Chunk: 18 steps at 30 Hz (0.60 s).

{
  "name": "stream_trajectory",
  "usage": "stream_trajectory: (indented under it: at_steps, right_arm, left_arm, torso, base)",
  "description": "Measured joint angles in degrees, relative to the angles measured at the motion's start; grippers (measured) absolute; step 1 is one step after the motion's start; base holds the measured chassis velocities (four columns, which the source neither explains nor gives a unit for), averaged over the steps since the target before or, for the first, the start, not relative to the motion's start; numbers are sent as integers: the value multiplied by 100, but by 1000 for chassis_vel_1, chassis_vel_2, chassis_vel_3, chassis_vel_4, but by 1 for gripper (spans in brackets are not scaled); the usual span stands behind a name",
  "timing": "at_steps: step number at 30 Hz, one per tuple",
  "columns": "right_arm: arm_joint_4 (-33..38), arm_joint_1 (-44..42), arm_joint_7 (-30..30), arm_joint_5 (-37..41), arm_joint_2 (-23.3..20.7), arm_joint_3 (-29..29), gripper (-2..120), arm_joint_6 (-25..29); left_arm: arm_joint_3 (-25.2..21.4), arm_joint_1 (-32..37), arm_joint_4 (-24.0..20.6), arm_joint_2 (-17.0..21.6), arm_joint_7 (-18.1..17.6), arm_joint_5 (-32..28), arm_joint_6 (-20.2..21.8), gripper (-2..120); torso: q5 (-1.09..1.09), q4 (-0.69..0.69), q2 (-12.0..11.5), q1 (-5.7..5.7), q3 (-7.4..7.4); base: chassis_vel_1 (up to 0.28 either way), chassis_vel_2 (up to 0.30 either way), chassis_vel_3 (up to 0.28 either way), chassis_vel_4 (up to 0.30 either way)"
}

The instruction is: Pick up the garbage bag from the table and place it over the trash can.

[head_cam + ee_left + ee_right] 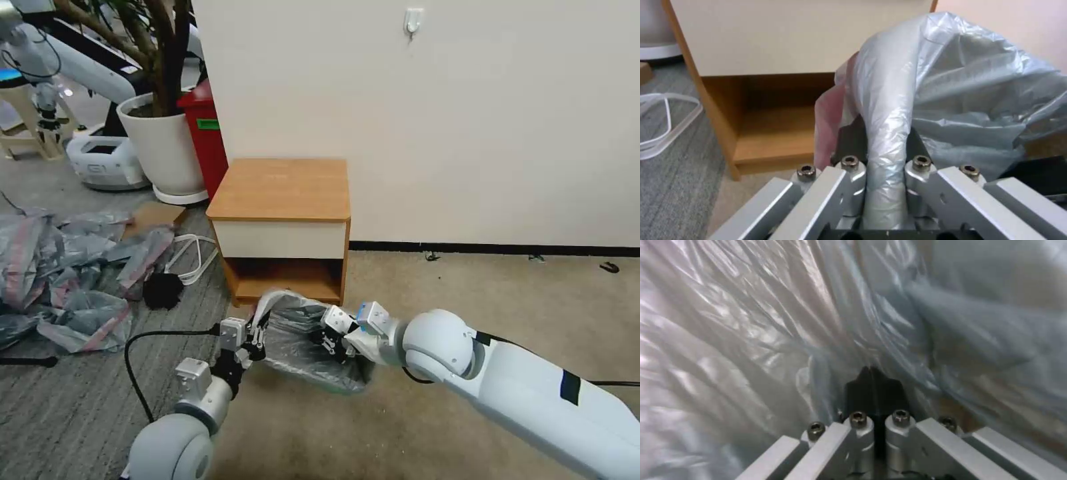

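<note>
Low before the light-brown wooden bench (280,190), left gripper fingers clamp the crinkly grey translucent garbage bag (303,340) by its rim and the right gripper's shut fingers press inside it, likely spreading its mouth.

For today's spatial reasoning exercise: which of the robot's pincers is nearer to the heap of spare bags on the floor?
Left. The left pincer grips the garbage bag on the side facing the heap of spare bags; the right pincer is shut inside the bag's mouth.
</note>
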Motion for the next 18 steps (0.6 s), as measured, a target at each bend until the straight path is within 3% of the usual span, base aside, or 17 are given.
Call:
stream_trajectory:
  at_steps: [18]
  right_arm:
    - [-720,505,-7,-445,510,-593,0,-3]
  left_arm:
    - [148,-245,248,6,-166,90,-4,5]
  torso:
    - [0,0,0,0,0]
  base:
    - [0,0,0,0]
